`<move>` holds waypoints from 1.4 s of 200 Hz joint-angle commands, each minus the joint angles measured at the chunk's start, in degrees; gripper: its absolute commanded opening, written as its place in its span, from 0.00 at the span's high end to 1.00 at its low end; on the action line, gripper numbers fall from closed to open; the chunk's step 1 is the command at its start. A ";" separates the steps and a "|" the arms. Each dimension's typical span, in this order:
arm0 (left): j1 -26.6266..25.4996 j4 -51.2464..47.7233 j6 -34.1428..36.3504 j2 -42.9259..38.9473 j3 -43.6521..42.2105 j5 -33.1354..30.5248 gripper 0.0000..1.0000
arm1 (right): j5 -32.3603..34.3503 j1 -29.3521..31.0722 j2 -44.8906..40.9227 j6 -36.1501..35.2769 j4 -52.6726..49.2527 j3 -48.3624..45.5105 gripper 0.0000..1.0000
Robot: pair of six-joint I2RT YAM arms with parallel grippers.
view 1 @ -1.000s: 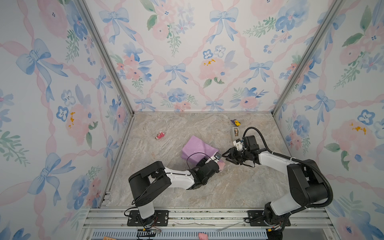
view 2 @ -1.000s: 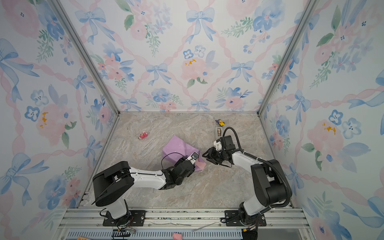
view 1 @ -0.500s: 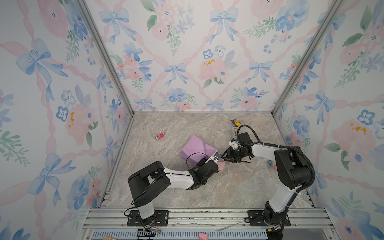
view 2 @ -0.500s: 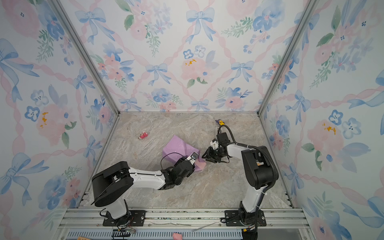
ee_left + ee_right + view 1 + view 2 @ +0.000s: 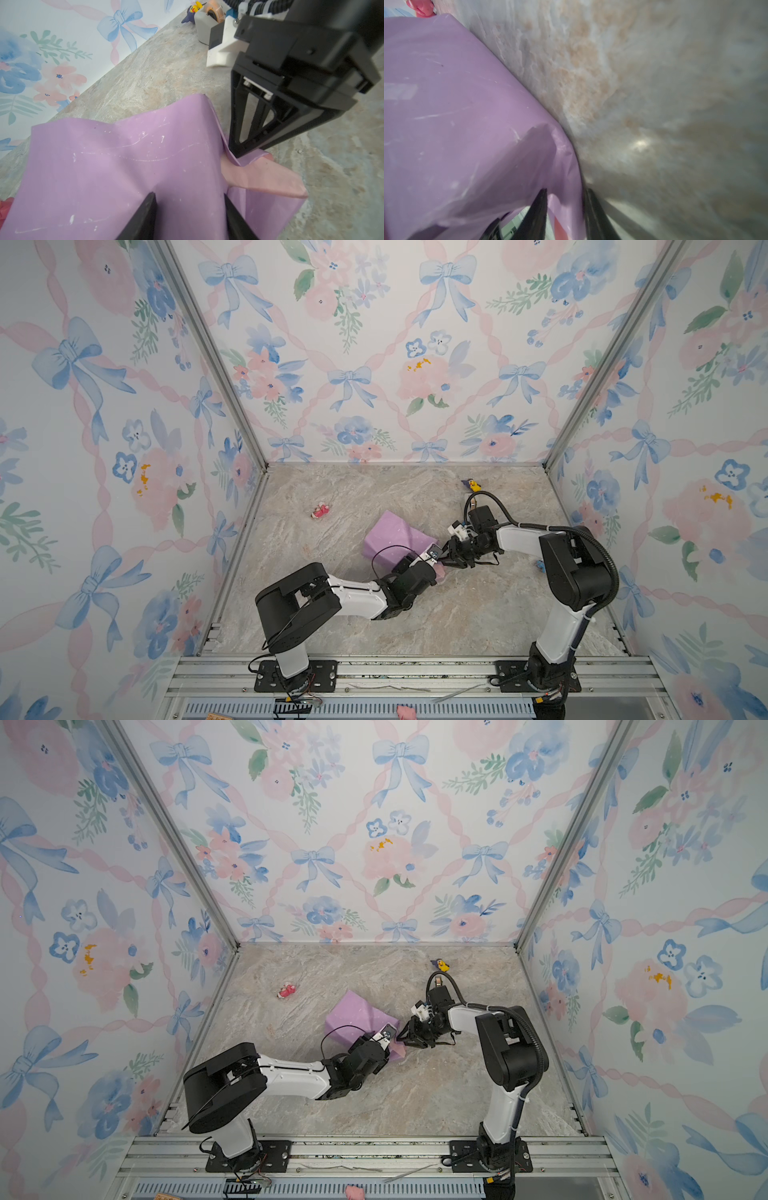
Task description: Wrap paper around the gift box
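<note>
top views, paper (image 5: 388, 533): lying mid-table (image 5: 457, 614), lilac face up, draping over a boxy shape, with a pink flap sticking out at the near-right corner.
top views, gift box: hiding under the paper, not showing.
top views, left gripper (image 5: 390, 1048): held raised at the paper's near-right end, with the right gripper (image 5: 401, 1040) meeting it there.
left wrist, left gripper (image 5: 189, 195): jaws standing part-way apart, lilac paper (image 5: 124, 166) running between them, grip unclear.
left wrist, right gripper (image 5: 236, 149): tip touching the fold beside the pink flap.
right wrist, right gripper (image 5: 564, 191): fingers standing narrow, paper (image 5: 446, 104) edge sitting between them, clamp unclear.
</note>
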 commanded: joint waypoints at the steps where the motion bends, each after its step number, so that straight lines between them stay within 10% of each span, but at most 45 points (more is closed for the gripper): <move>1: 0.27 -7.70 -0.37 1.37 -2.84 6.06 0.52 | -1.45 0.39 1.93 1.43 0.47 -1.34 0.66; 280: 0.72 -5.15 0.89 0.36 -3.95 7.03 0.52 | -7.56 -1.98 -1.96 11.01 18.92 -7.62 0.69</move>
